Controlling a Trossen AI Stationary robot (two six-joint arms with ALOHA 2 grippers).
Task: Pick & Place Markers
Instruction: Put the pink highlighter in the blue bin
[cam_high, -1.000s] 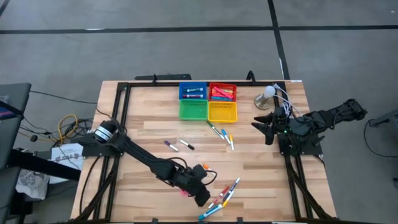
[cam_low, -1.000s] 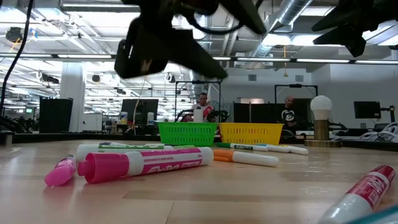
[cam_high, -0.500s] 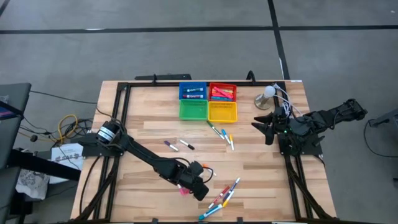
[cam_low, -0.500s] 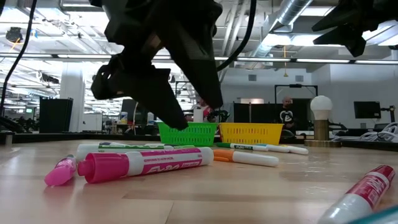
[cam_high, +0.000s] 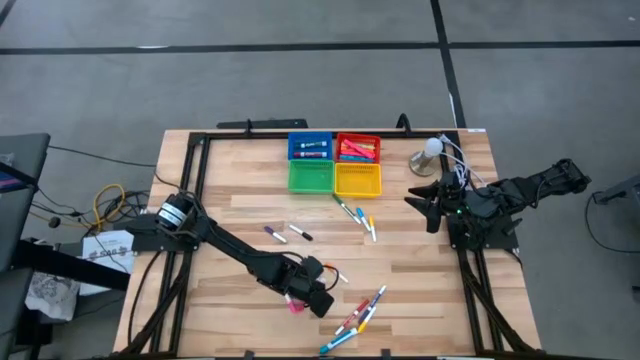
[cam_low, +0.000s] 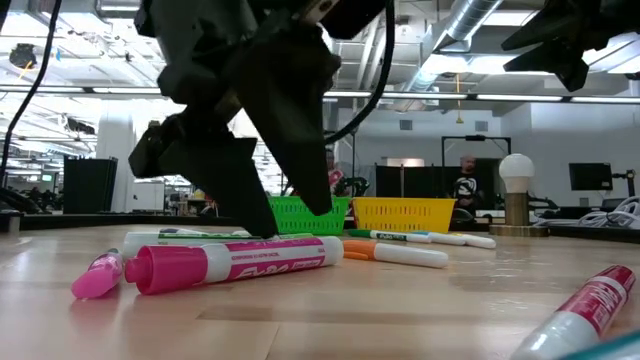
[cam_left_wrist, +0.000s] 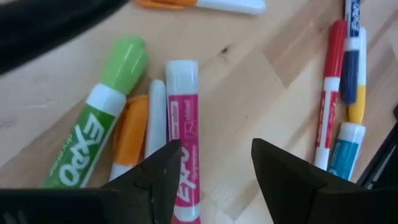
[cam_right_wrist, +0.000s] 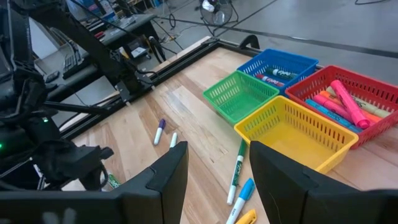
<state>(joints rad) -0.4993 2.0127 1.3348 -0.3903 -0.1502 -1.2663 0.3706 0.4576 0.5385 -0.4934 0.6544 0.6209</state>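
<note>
Several markers lie in a heap near the table's front edge, among them a pink marker (cam_left_wrist: 185, 124), a green one (cam_left_wrist: 99, 134) and an orange one (cam_left_wrist: 130, 134). My left gripper (cam_left_wrist: 214, 168) hangs open just above them, pointing steeply down, with the pink marker (cam_low: 235, 265) below its fingers. More markers (cam_high: 358, 315) lie to the right of it, and others (cam_high: 358, 215) at mid-table. My right gripper (cam_high: 420, 203) waits open, raised at the table's right side. My left gripper comes at the heap from above, slanting down. One fingertip (cam_left_wrist: 165, 165) stands over the pink marker's barrel (cam_left_wrist: 186, 186). I cannot tell whether it touches the marker, which lies flat on the table.
Four small trays stand at the far middle: blue (cam_high: 310, 148), red (cam_high: 358, 149) with markers in it, green (cam_high: 311, 178) and yellow (cam_high: 358, 180). A white ball on a stand (cam_high: 431, 152) is at the far right. A black frame edges the table.
My left gripper has sunk toward the heap of markers and shifted a little toward the table's left, tipping more steeply down and rolling about its own line. Its fingers have kept the same gap. The markers have not moved.
</note>
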